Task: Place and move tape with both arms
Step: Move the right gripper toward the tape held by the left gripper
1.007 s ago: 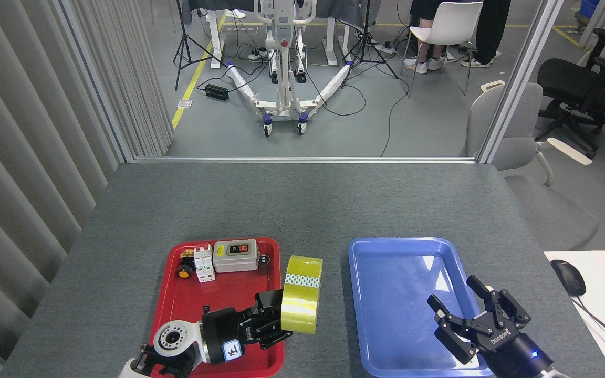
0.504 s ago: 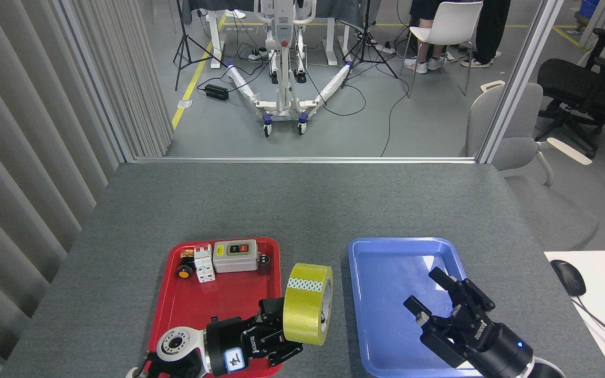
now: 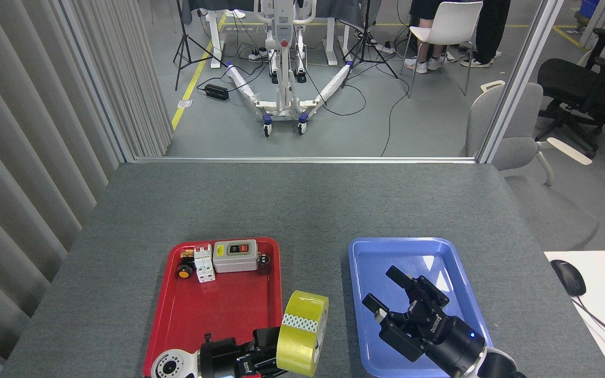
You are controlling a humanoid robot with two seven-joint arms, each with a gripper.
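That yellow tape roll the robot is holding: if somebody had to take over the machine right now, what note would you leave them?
Left gripper: shut on the tape, held on edge above the gap between the red tray and blue tray.
Right gripper: open, empty, over the blue tray, pointing toward the tape.
Done: tape picked up.
Left: probably pass it to the right gripper, then set it down, likely in the blue tray.

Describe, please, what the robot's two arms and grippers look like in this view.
The left gripper is black with a pale label on its body, mounted on a white wrist showing a round metal flange. The right gripper is black too, with jointed fingers, white lettering on its palm, and a small blue light on the black cylinder behind it, which joins a white arm housing. No loose cables show on either.
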